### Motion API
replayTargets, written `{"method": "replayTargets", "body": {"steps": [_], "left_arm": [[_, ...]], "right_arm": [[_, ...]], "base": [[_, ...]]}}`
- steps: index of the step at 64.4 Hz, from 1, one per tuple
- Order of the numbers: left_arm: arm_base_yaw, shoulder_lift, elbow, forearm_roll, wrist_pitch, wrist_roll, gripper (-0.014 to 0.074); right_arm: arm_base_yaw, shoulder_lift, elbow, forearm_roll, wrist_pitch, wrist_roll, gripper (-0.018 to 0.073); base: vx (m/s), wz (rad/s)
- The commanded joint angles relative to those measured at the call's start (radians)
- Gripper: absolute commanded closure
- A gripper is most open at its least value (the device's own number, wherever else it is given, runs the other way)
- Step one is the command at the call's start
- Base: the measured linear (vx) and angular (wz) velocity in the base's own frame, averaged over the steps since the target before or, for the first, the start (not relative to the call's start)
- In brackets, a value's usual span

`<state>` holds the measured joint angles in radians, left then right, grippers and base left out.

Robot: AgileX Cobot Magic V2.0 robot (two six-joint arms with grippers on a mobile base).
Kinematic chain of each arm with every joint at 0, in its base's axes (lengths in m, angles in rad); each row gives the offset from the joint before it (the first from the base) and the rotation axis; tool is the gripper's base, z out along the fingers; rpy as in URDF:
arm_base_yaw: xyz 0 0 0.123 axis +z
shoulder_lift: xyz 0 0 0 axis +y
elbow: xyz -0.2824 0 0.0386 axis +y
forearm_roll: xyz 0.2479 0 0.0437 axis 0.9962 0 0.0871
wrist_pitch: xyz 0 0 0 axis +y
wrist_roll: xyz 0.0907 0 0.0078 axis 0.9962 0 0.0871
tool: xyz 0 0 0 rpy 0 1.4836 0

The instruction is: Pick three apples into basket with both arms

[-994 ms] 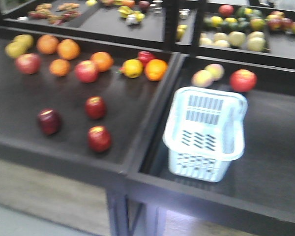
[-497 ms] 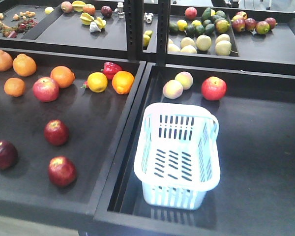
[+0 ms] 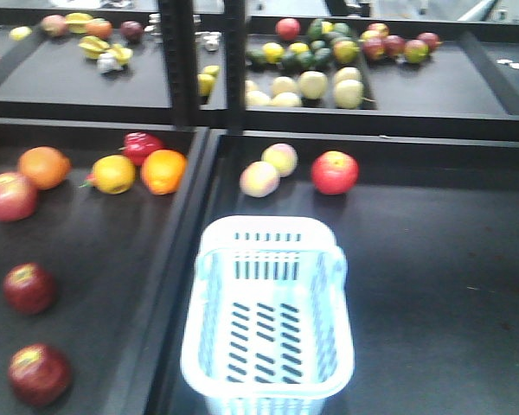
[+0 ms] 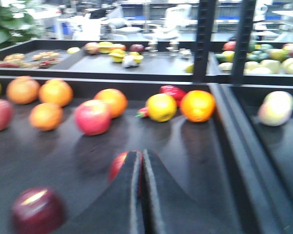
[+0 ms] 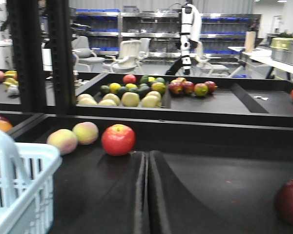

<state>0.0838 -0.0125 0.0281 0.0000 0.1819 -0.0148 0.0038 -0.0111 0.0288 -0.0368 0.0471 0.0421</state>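
Two dark red apples point(image 3: 28, 287) point(image 3: 39, 373) lie at the left edge of the left tray in the front view; the third is outside that view. The pale blue-white basket point(image 3: 272, 227) stands empty at the front of the right tray. Neither arm shows in the front view. My left gripper point(image 4: 140, 154) is shut and empty above the left tray. One dark apple point(image 4: 118, 165) peeks from behind its left finger and another point(image 4: 36, 210) lies blurred at lower left. My right gripper point(image 5: 147, 155) is shut and empty, with the basket point(image 5: 24, 153) to its left.
Oranges point(image 3: 163, 171), a red pepper point(image 3: 141, 145) and a pinkish apple point(image 3: 7, 196) lie behind the dark apples. Two peaches point(image 3: 259, 179) and a bright red apple point(image 3: 334, 172) sit behind the basket. A raised divider point(image 3: 177, 259) separates the trays. Another dark apple point(image 5: 290, 202) lies far right.
The front view has swung to the right. Basket and fruit have slid left and down in the picture, and one of the three dark apples has left the frame.
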Motion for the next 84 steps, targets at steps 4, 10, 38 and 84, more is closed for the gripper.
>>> {"method": "replayTargets", "body": {"steps": [4,10,38,84], "left_arm": [[0.003,-0.013,-0.030,-0.006,-0.079,-0.007,0.0603],[0.003,-0.013,-0.030,-0.006,-0.079,-0.007,0.0603],[0.003,-0.013,-0.030,-0.006,-0.079,-0.007,0.0603],[0.003,-0.013,-0.030,-0.006,-0.079,-0.007,0.0603]], "right_arm": [[-0.005,-0.012,0.004,-0.009,-0.074,-0.001,0.0567],[-0.005,-0.012,0.004,-0.009,-0.074,-0.001,0.0567],[-0.005,-0.012,0.004,-0.009,-0.074,-0.001,0.0567],[-0.005,-0.012,0.004,-0.009,-0.074,-0.001,0.0567]], "base": [[0.09,-0.36],[0.07,-0.37],[0.03,-0.28],[-0.01,0.05]]}}
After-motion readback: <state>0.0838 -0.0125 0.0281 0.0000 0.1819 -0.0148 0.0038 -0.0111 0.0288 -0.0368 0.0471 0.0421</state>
